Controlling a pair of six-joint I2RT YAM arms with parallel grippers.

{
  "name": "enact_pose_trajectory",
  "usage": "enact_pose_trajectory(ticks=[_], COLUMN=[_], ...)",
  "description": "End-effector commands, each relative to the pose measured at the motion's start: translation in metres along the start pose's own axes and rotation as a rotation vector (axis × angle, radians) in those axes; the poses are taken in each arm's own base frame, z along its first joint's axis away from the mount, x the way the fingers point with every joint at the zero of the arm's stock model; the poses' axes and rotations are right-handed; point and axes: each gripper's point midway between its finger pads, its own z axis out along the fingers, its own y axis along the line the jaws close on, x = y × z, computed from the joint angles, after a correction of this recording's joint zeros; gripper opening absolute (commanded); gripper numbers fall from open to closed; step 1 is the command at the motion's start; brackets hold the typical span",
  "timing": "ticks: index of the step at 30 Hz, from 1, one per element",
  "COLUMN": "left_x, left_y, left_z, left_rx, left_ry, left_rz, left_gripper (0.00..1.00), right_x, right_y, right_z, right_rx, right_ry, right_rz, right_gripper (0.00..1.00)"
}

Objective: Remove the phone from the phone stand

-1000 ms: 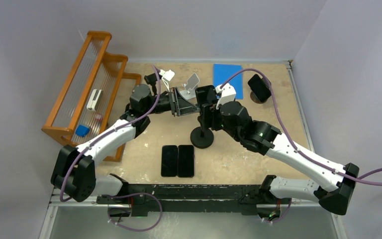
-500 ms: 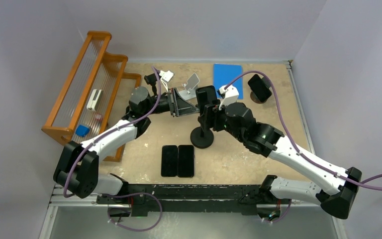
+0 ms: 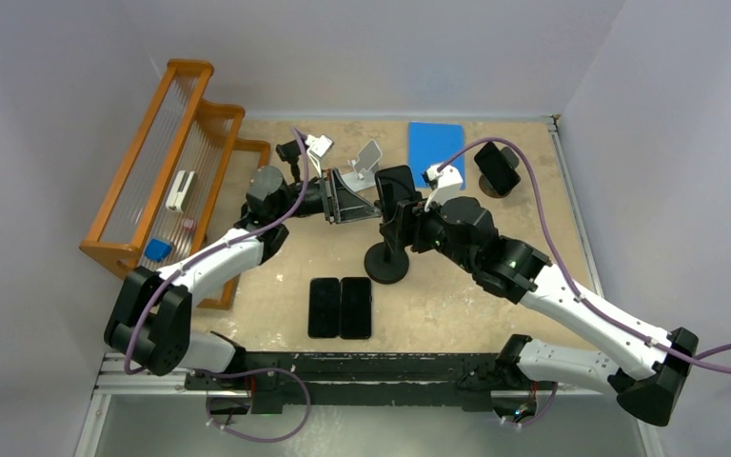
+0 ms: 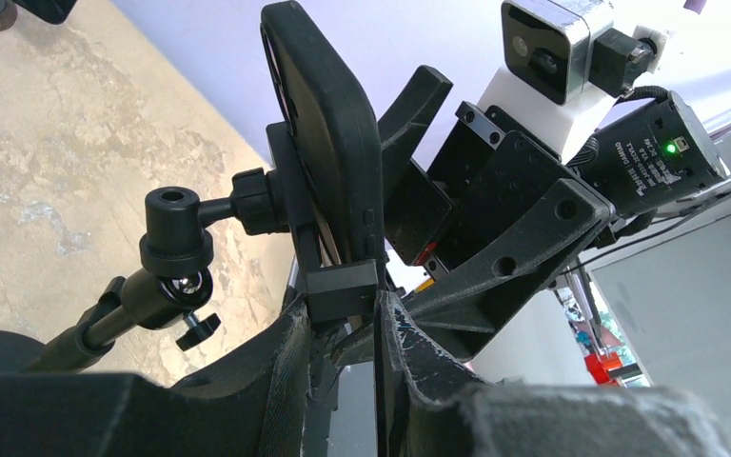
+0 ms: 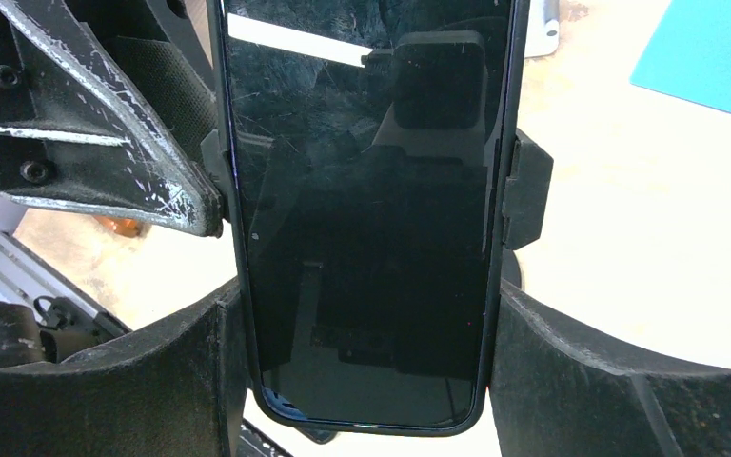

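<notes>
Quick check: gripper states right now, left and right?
Left gripper: shut on the phone stand clamp.
Right gripper: shut on the phone.

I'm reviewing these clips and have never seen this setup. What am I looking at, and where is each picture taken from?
Two robot arms are bolted at the near edge of a table. The wide picture looks down from above; the other two come from cameras on each wrist. The left gripper pinches the clamp of the phone stand; the right gripper grips the phone in it. Also on the table: two spare phones lying flat, a wooden rack, a blue sheet.
</notes>
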Motion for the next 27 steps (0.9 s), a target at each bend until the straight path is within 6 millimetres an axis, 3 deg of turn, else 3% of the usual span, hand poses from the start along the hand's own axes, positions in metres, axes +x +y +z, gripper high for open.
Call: enact_pose_trajectory(ticks=[1,8,20,27], left_x=[0.002,0.002,0.002,0.000], left_y=[0.020,0.022,0.025,0.018], left_z=[-0.009,-0.008,-0.007,-0.007], left_rx=[-0.038,-0.039,-0.043,-0.026], left_ry=[0.012,0.017,0.020,0.029], left_rz=[-0.021,-0.011,-0.004,0.012], left_gripper=[0.00,0.00,0.00,0.00], right_x=[-0.013,-0.017,-0.021,-0.042], right_y=[-0.006,0.007,0.011,0.029], right_z=[-0.012,-0.014,-0.021,-0.034], right_rx=[0.007,-0.058,-0.087,-0.184], right_ry=[-0.046,-0.053,-0.066,-0.122], right_rz=[0.049,0.060,0.068,0.080], right_gripper=[0.00,0.00,0.00,0.00])
